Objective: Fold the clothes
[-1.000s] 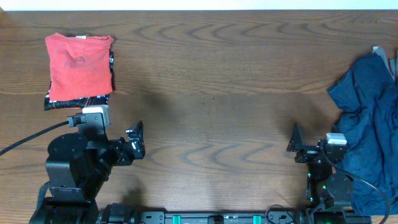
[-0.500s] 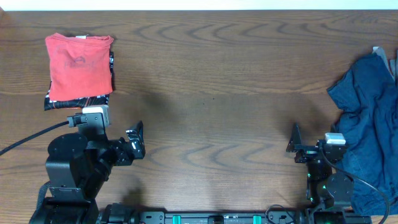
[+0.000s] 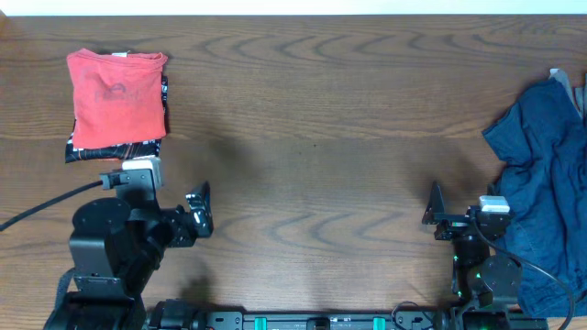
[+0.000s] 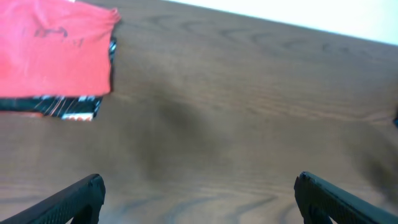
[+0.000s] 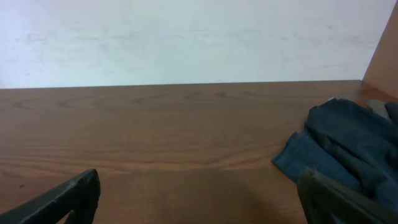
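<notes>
At the table's (image 3: 312, 119) right edge the navy shirt (image 3: 543, 174) lies crumpled, its long axis running near to far, just right of the right gripper (image 3: 433, 211), which is much the nearer arm. Both it and the left gripper (image 3: 198, 209) stand wide open, holding nothing. The red shirt (image 3: 117, 96) sits folded at far left.

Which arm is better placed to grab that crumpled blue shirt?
Probably the right. The right gripper, open, is close to the navy shirt, while the left gripper sits far off by the folded red shirt.
</notes>
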You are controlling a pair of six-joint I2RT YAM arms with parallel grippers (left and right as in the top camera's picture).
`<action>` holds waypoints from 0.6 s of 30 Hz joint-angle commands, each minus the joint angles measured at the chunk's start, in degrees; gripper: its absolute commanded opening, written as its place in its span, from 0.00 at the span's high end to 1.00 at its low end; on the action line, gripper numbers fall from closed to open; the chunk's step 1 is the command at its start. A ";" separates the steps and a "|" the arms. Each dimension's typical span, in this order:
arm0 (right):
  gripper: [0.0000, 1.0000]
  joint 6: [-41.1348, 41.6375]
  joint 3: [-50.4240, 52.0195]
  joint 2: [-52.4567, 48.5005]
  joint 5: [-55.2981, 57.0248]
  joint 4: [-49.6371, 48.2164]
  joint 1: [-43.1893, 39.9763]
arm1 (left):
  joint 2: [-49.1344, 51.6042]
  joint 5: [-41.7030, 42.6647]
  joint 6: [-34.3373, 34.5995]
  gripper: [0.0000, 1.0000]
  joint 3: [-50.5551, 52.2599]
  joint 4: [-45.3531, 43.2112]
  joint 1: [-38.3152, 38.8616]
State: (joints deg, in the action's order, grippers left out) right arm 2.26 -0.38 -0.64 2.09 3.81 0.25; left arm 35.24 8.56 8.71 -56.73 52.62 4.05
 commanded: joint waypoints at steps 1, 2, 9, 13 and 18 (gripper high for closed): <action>0.01 -1.05 0.07 0.31 -0.44 0.28 0.15 | -3.80 -2.80 -1.55 0.02 3.37 1.05 -1.77; 0.01 -1.07 0.07 0.31 -0.42 0.26 0.15 | -5.62 -2.86 -1.60 0.02 5.62 0.50 -2.40; 0.01 -1.05 0.07 0.31 -0.42 0.26 0.15 | -19.82 -3.26 -1.60 0.02 27.63 -13.70 -5.31; 0.01 -1.07 0.07 0.31 -0.42 0.26 0.15 | -27.15 -3.23 -1.55 0.02 39.19 -24.22 -5.81; 0.01 -1.07 0.07 0.31 -0.44 0.26 0.15 | -33.31 -3.54 -1.60 0.02 48.26 -35.67 -5.86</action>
State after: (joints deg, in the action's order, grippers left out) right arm 2.09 -0.38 -0.64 1.89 3.84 0.25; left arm 4.82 5.89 7.64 -11.22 20.43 -1.45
